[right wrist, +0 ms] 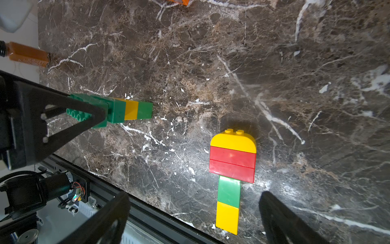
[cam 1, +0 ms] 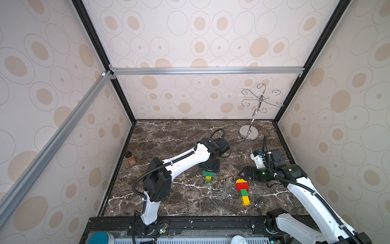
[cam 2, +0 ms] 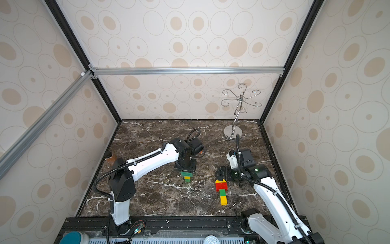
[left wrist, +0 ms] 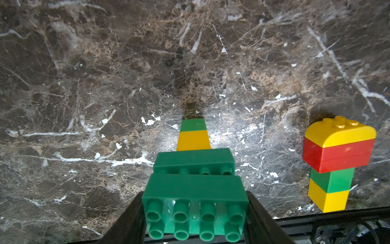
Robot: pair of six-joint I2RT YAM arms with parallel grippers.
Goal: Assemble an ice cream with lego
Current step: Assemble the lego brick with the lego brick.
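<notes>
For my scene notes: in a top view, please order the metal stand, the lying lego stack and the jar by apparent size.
1. stand: largest by far, though farthest away.
2. lying lego stack.
3. jar: smallest.

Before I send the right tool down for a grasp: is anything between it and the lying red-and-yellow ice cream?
Nothing visible. The right tool is open near the dome end of the lying ice cream, with only bare marble table around it. The left tool holds its green stack well aside.
</notes>
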